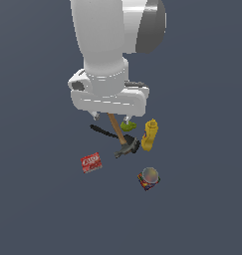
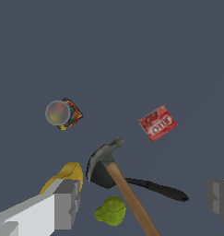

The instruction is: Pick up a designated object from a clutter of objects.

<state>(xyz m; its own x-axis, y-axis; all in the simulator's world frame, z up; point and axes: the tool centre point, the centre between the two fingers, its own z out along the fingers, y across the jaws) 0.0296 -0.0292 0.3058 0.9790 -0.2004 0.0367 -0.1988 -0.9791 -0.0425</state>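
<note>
The gripper [image 1: 111,118] is held wide open above the hammer [image 1: 123,141]; the red box [image 1: 91,162] is seen apart, toward the exterior view's left.

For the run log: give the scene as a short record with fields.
target: red box, flat on the floor, lettering up, apart from the other items
fingers: gripper open, empty, above the hammer handle
near the hammer: green lump, black tool, yellow bottle
clear round thing: on a many-coloured square item, on the exterior view's right of the box
contact: none between fingers and any item
</note>
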